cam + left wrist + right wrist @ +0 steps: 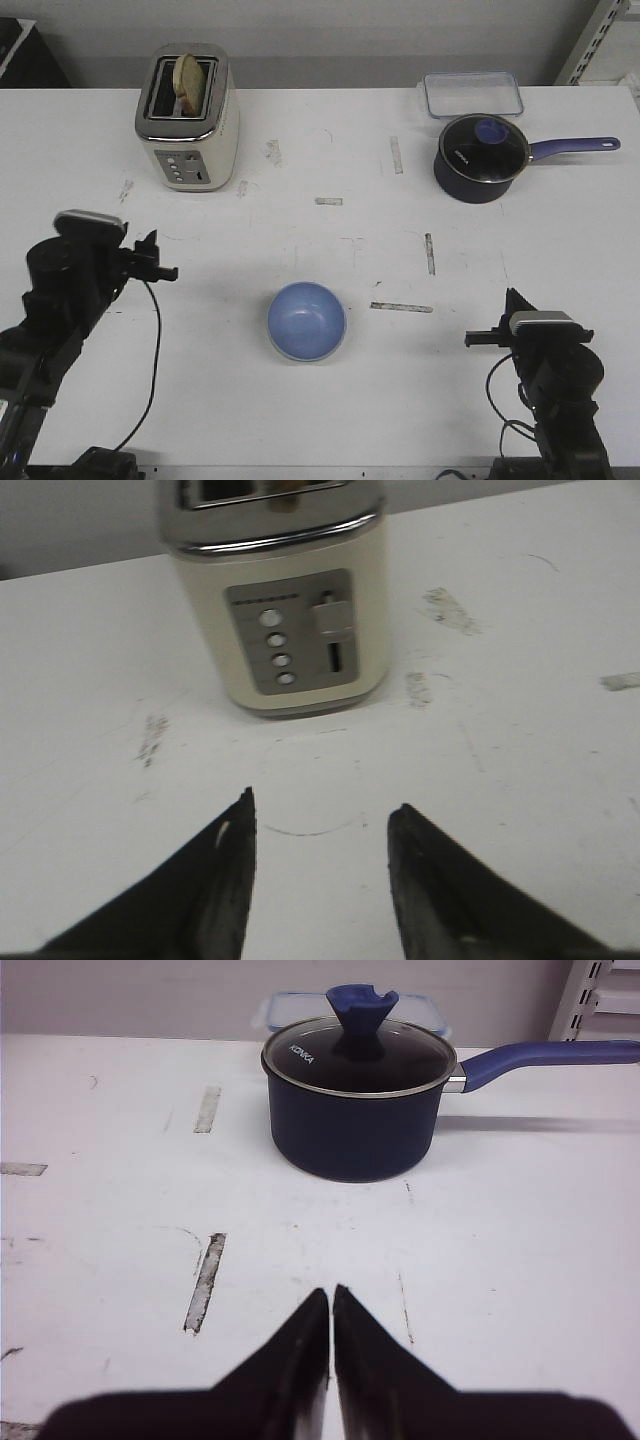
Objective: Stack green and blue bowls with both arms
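The light blue bowl (pixel 306 320) stands upright on the white table (pixel 330 400), near the front middle. The mint green bowl does not show on its own in any view. My left gripper (pixel 160 262) hovers left of the bowl and well apart from it; in the left wrist view (pixel 323 805) it is open and empty, pointing at the toaster. My right gripper (pixel 512 298) is to the right of the bowl, also apart from it; in the right wrist view (pixel 332 1292) its jaws are closed together with nothing between them.
A cream toaster (pixel 188 120) with a bread slice stands at the back left, and shows in the left wrist view (pixel 275 610). A dark navy saucepan with a glass lid (pixel 482 155) (pixel 355 1100) and a clear lidded box (pixel 472 93) stand at the back right.
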